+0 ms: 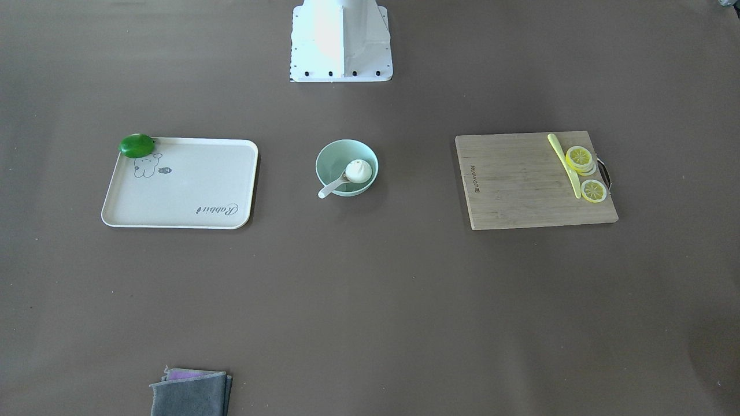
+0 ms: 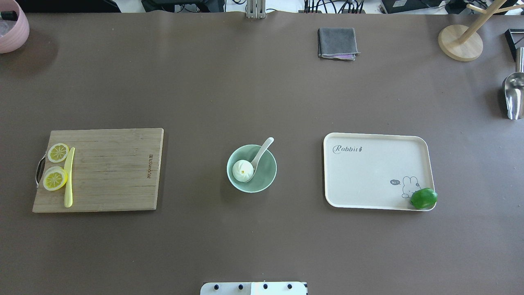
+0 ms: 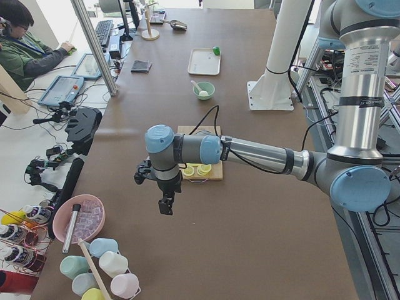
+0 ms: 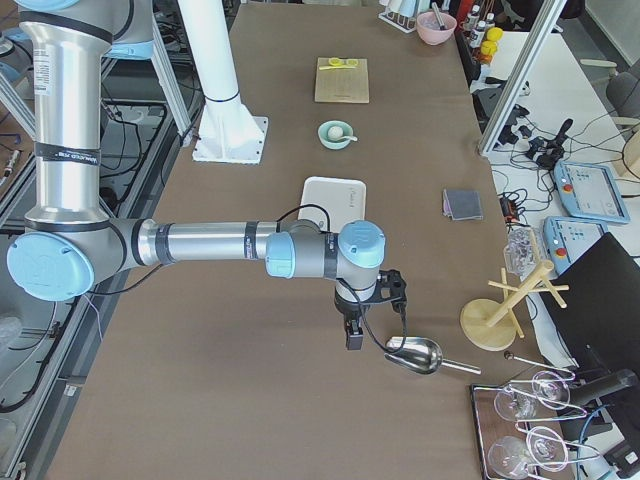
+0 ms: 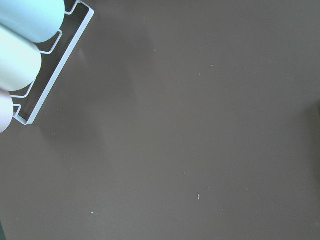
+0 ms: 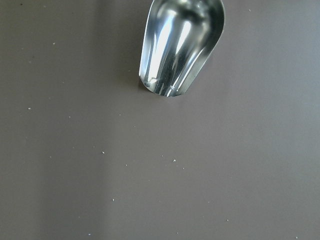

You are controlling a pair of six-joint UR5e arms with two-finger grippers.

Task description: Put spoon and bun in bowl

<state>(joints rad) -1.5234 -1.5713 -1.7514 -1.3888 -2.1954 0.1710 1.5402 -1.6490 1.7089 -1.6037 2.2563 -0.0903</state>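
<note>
The mint-green bowl (image 2: 267, 173) stands in the middle of the table and also shows in the front-facing view (image 1: 331, 161). The white bun (image 2: 242, 170) lies inside it. The white spoon (image 2: 262, 149) rests with its scoop in the bowl beside the bun and its handle over the rim. The left gripper (image 3: 165, 207) hangs over bare table at the robot's left end, far from the bowl. The right gripper (image 4: 353, 342) hangs over the table at the robot's right end, beside a metal scoop. I cannot tell whether either gripper is open or shut. Neither wrist view shows fingers.
A wooden cutting board (image 2: 110, 170) holds lemon slices (image 2: 57, 153) and a yellow knife (image 2: 68, 180). A cream tray (image 2: 368, 176) carries a green lime (image 2: 423, 198). A grey cloth (image 2: 337, 43), a metal scoop (image 2: 513, 96), a wooden stand (image 2: 460, 43) and a pink bowl (image 2: 12, 28) lie at the edges.
</note>
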